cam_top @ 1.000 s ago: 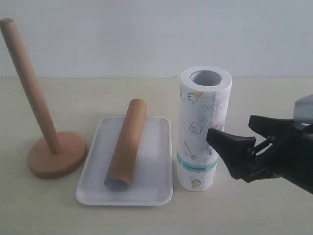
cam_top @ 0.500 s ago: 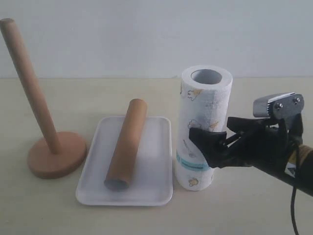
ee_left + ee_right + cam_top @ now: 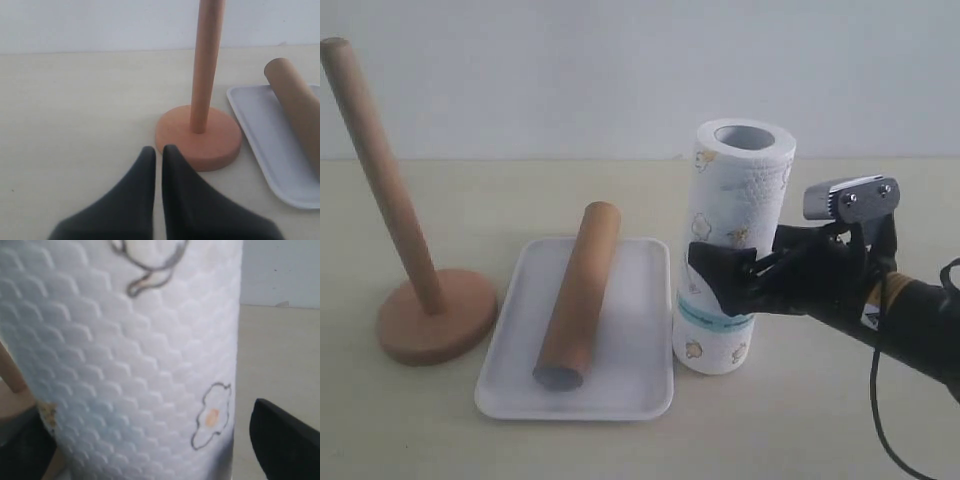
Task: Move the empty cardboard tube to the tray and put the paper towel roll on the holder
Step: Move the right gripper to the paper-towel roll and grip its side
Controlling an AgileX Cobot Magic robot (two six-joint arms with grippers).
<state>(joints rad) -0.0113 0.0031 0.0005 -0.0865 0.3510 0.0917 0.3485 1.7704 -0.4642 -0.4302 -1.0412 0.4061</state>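
One holder (image 3: pixel 415 290), one tray (image 3: pixel 630 385) bearing one empty cardboard tube (image 3: pixel 578 295), one tilted paper towel roll (image 3: pixel 735 200) clamped in the right claw (image 3: pixel 745 285), left claw (image 3: pixel 156 152) pressed together, on a beige tabletop (image 3: pixel 820 430) before a white wall (image 3: pixel 620 70).

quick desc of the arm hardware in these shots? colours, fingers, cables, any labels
Right gripper: matte black, tapered wedge-shaped fingers on linkage bars, with a silver-grey metal block with two screws on top. The black arm behind carries a tan band, a small white label with yellow on it, and a thin black cable looping down. Left gripper: two black pointed fingers; no markings visible.
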